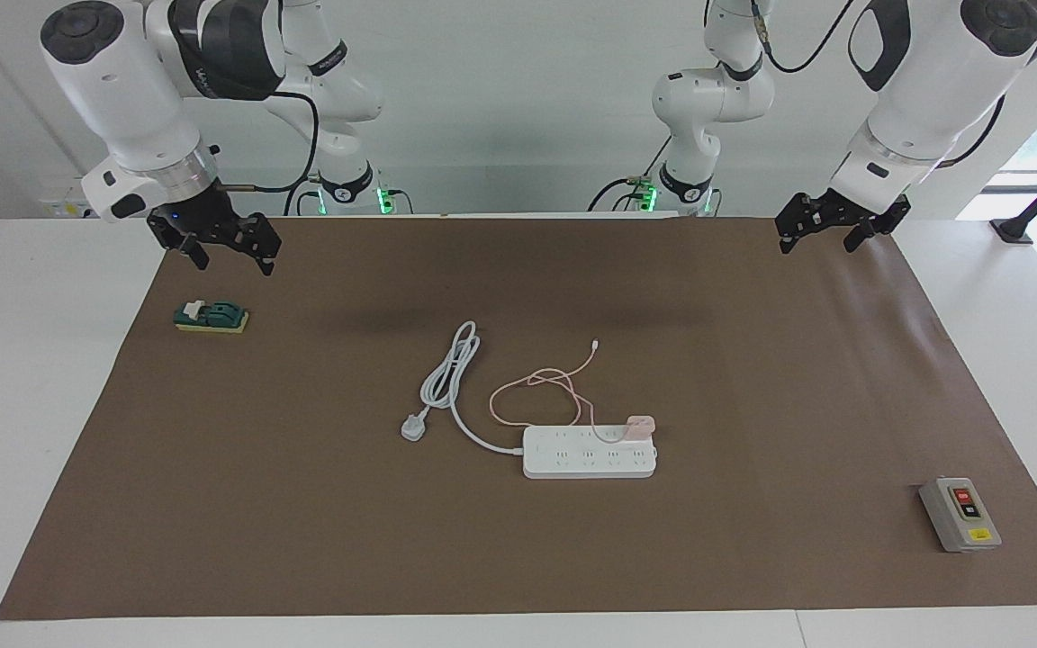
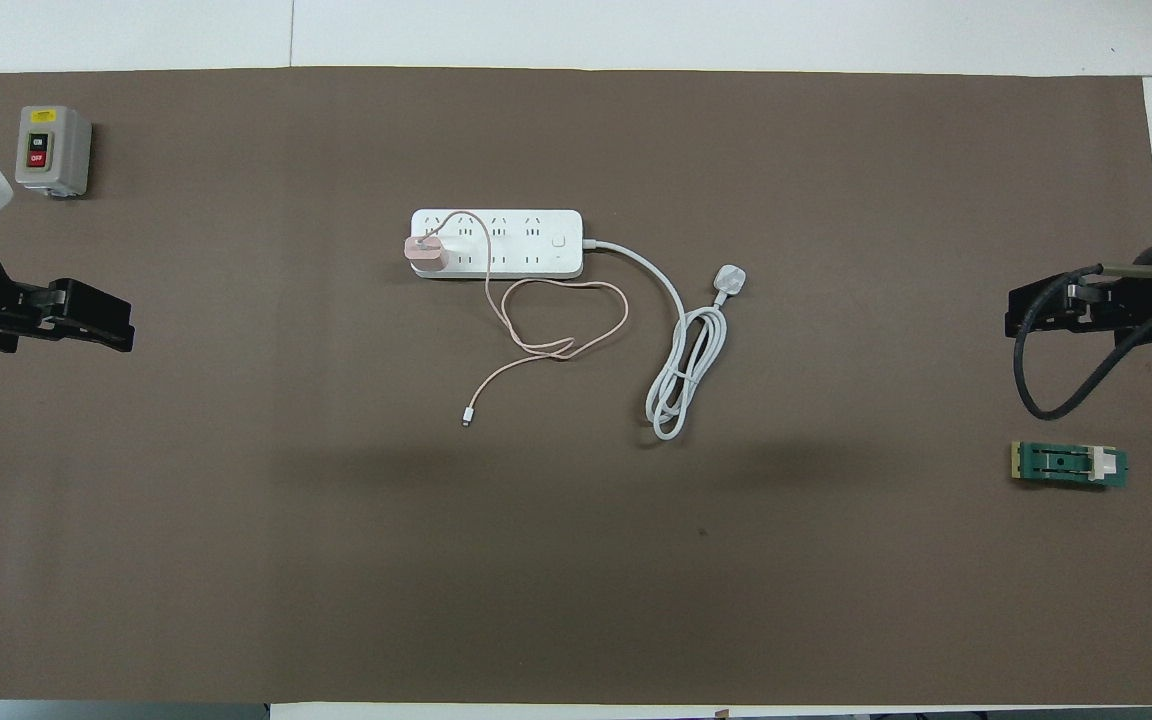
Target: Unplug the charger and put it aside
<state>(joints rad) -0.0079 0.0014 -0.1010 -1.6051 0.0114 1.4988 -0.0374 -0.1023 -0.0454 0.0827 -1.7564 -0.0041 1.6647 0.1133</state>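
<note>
Both arms wait high over the brown mat's (image 1: 302, 540) short ends. The left gripper (image 1: 829, 225) hangs spread and empty; the right gripper (image 1: 221, 245) holds nothing, spread unclear. Bare mat surrounds the middle, where the charger (image 1: 640, 425) sits plugged into the power strip (image 1: 589, 453).

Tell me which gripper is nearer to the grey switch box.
Left. The left gripper hangs over the mat at the end where the grey switch box sits; the right gripper is over the mat's other end.
</note>
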